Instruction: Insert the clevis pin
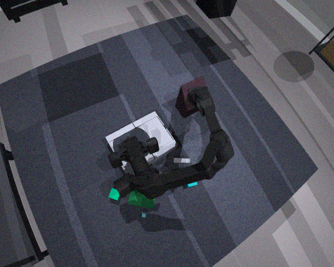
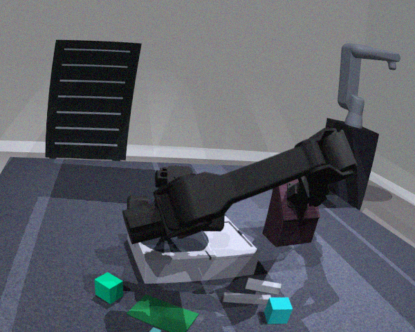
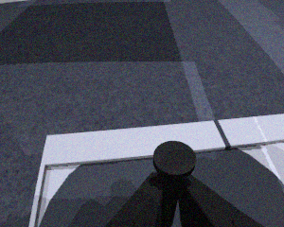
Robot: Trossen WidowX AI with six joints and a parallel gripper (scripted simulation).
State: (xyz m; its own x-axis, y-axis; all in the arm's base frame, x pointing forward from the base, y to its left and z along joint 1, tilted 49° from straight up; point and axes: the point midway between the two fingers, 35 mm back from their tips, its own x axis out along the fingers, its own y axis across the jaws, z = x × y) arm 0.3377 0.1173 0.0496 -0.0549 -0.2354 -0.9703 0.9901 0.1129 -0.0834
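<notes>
Exterior view and top view showed a dark blue table (image 1: pixel 83 149) (image 2: pixel 93 221) (image 3: pixel 109 95), with a black slatted board (image 2: pixel 89 89) standing beyond it. The black arm (image 1: pixel 178 178) (image 2: pixel 265 171) reached across to a white-looking tray (image 1: pixel 129 129) (image 2: pixel 200 268) (image 3: pixel 104 144) and partly hid it. Inside the tray's rim was the wide, dark disc (image 1: pixel 141 132) (image 2: pixel 197 241) (image 3: pixel 99 189), off to one side of the tray. A maroon block (image 1: pixel 182 100) (image 2: pixel 293 228) stood near the tray. The gripper (image 1: pixel 131 143) (image 2: pixel 167 243) (image 3: pixel 168 182) was over the disc, its fingers nearly together and clamped on the pin (image 3: pixel 174 158), whose round head faced the wrist camera. Whether the pin's shank had entered either hole could not be made out. On the table lay a green sheet (image 1: pixel 141 199) (image 2: pixel 164 314), and two pale bars (image 2: pixel 263 286) were beside each other near the tray. A green cube (image 1: pixel 113 194) (image 2: pixel 108 288) sat near the sheet, and a cyan cube (image 1: pixel 192 184) (image 2: pixel 278 310) sat just beside the bars. Smallest was a light blue piece (image 1: pixel 143 214) (image 2: pixel 155 329) near the sheet.
</notes>
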